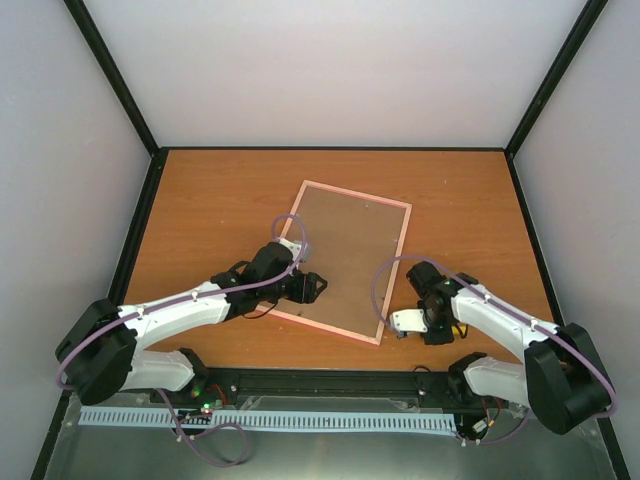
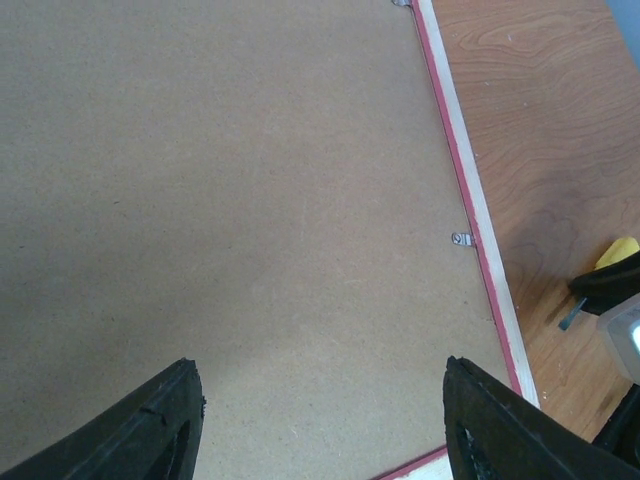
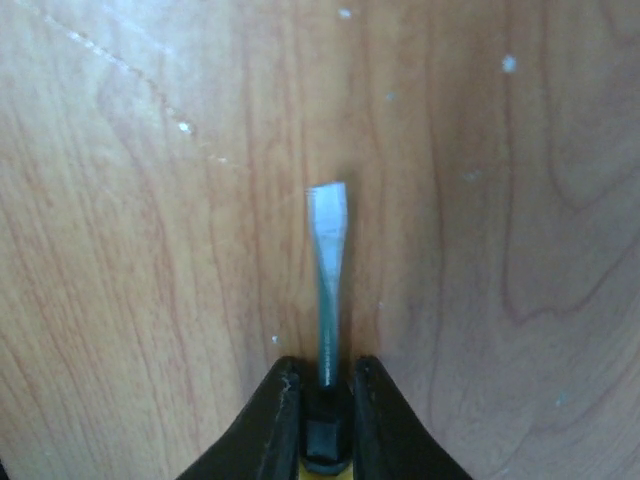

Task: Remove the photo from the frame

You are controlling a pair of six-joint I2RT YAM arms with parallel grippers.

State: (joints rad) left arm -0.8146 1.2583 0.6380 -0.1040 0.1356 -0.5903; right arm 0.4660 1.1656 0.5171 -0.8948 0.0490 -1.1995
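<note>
Beside the frame (image 1: pixel 345 260), screwdriver (image 3: pixel 328 260) in right tool (image 3: pixel 325 366).

1. Top camera looks down from behind the arms, whole table (image 1: pixel 210 190) in shot
2. Left wrist, close above the frame (image 2: pixel 250 200), rim at three o'clock, shared with top
3. Right wrist, closest, straight down at the screwdriver (image 3: pixel 328 270)

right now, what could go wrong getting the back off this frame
The screwdriver sits narrowly between the right jaws, so it may twist when levering a clip. The left jaws stand open above the backing board, not visibly pressing, so the frame could slide.
</note>
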